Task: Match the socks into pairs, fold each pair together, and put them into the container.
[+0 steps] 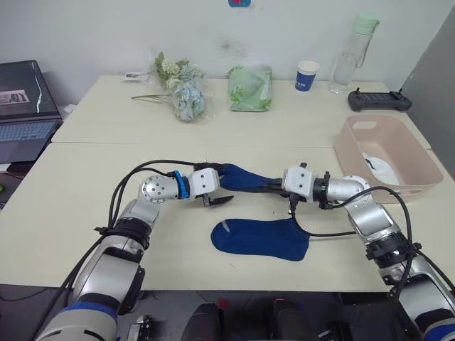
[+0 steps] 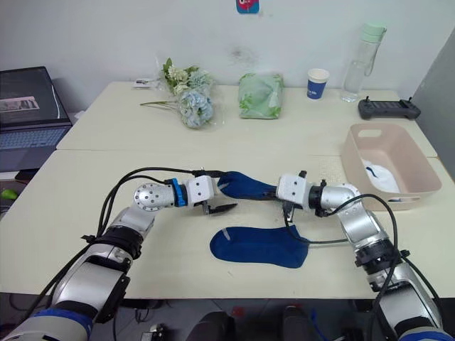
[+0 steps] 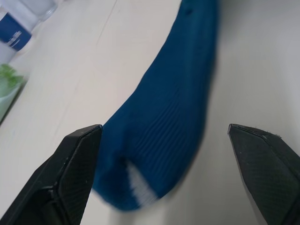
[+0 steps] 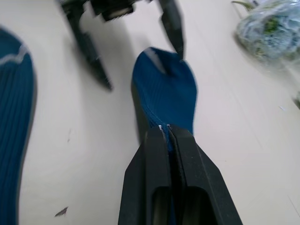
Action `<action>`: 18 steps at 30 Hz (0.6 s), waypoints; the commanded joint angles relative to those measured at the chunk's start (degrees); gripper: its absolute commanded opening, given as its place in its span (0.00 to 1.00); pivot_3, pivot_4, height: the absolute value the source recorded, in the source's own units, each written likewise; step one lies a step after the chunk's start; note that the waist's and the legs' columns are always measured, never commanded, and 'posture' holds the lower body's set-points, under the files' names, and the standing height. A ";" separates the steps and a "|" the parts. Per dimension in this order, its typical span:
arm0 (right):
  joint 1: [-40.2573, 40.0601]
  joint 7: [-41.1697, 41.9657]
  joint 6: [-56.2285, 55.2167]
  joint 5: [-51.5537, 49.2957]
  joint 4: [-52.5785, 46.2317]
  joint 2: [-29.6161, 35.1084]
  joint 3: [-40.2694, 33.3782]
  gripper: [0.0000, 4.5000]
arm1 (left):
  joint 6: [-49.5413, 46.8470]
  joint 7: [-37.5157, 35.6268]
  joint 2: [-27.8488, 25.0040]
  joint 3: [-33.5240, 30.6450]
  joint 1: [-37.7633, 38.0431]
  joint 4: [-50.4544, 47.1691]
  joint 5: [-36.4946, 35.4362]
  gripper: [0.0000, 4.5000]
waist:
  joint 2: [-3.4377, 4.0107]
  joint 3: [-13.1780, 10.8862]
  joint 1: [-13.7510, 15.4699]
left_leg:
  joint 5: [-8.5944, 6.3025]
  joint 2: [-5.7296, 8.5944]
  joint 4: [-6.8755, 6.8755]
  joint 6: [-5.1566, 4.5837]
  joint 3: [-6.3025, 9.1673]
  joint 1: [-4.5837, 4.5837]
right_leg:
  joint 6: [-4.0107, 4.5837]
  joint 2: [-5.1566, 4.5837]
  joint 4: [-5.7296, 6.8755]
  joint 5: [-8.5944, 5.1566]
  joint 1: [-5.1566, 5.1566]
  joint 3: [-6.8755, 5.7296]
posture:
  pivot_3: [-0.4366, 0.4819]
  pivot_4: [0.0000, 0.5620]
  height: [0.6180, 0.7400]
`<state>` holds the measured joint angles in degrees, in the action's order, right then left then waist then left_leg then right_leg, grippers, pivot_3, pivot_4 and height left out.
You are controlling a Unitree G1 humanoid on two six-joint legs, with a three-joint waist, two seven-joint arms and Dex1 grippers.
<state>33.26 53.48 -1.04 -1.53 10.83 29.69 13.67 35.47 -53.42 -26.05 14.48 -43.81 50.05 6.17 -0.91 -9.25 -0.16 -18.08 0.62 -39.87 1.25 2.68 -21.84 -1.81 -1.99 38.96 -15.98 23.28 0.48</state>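
Lying apart, two navy socks [image 1: 259, 238] [image 1: 242, 177]

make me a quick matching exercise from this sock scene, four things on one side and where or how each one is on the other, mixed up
Things:
1. held navy sock
2. second navy sock
3. left tool
4. white sock

States:
A. inside the pink container
B. open, either side of a sock's toe
C. pinched in the shut right tool
D. flat on the table, nearer the robot

Pairs: 1-C, 2-D, 3-B, 4-A
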 commanded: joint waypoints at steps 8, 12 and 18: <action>-2.00 0.66 2.61 -3.17 -4.81 1.22 -3.09 0.00 | 3.11 7.32 0.01 2.26 -4.23 7.25 7.43 0.59 | 0.00 0.00 -0.21 | -0.09 -0.01 0.00 -0.16 -0.01 0.04 | 0.00 0.05 0.05 0.00 0.00 -0.01 | 0.48 0.27 1.00; -2.95 0.49 2.53 -3.35 -5.20 1.35 -3.29 0.00 | 3.38 8.05 0.56 2.42 -4.80 8.07 8.24 0.30 | 0.00 0.00 -0.28 | -0.09 -0.04 0.00 -0.16 -0.02 0.04 | 0.00 0.06 0.05 0.00 0.01 -0.01 | 0.48 0.27 1.00; -3.43 0.59 2.62 -3.81 -5.56 1.83 -3.89 0.00 | 2.17 8.96 0.08 2.26 -4.98 9.55 9.26 0.00 | 0.00 0.00 -0.32 | -0.08 -0.03 0.00 -0.14 -0.02 0.04 | 0.00 0.08 0.06 0.00 0.01 -0.01 | 0.48 0.27 1.00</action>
<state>29.91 53.86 1.81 -4.09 7.28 30.82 12.15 38.31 -45.40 -25.40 16.57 -48.98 58.52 14.63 -0.91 -9.25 -0.48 -18.16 0.59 -39.87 1.11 2.66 -21.80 -1.82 -1.91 39.01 -15.98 23.29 0.47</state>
